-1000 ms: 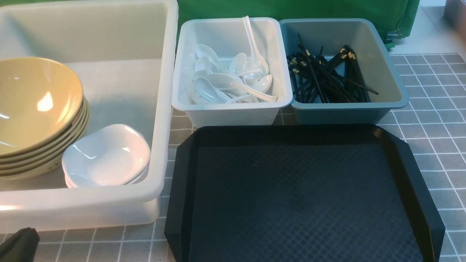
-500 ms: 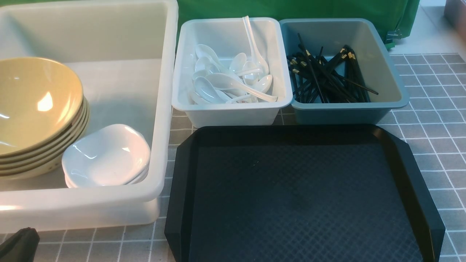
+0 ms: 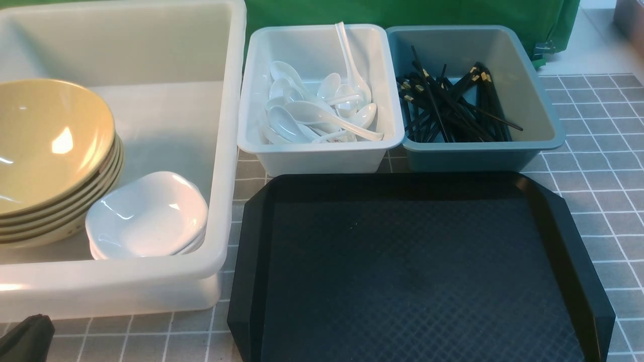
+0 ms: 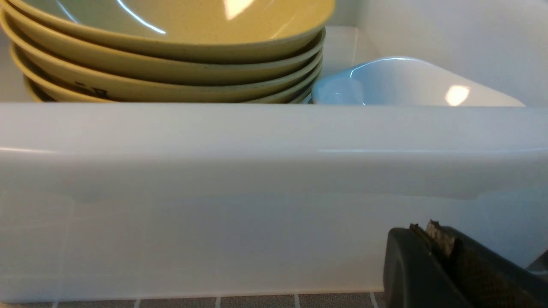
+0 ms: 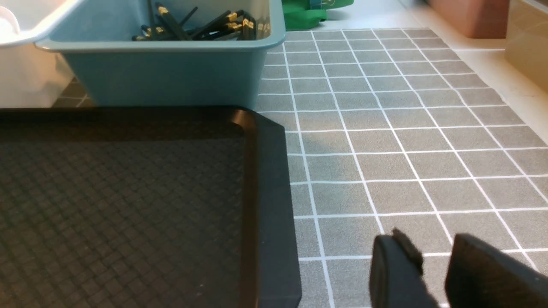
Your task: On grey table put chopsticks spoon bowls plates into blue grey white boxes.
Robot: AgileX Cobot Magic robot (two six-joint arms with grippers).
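Observation:
A stack of tan bowls point(image 3: 50, 151) and a small stack of white plates point(image 3: 148, 213) sit inside the large white box point(image 3: 225, 151). White spoons point(image 3: 317, 110) lie heaped in the pale box point(image 3: 322, 158). Black chopsticks point(image 3: 453, 105) fill the blue-grey box point(image 3: 483, 151). My left gripper point(image 4: 430, 229) is shut and empty, held above the grey table point(image 3: 593, 166) just outside the big box's near wall point(image 4: 214, 171). My right gripper point(image 5: 432, 244) hovers over bare table right of the tray, jaws apart with nothing between them.
A black textured tray point(image 3: 417, 271) lies empty in front of the two small boxes. A green cloth point(image 3: 402, 12) hangs behind them. The grid-marked table stretches to the right of the tray point(image 5: 406, 128).

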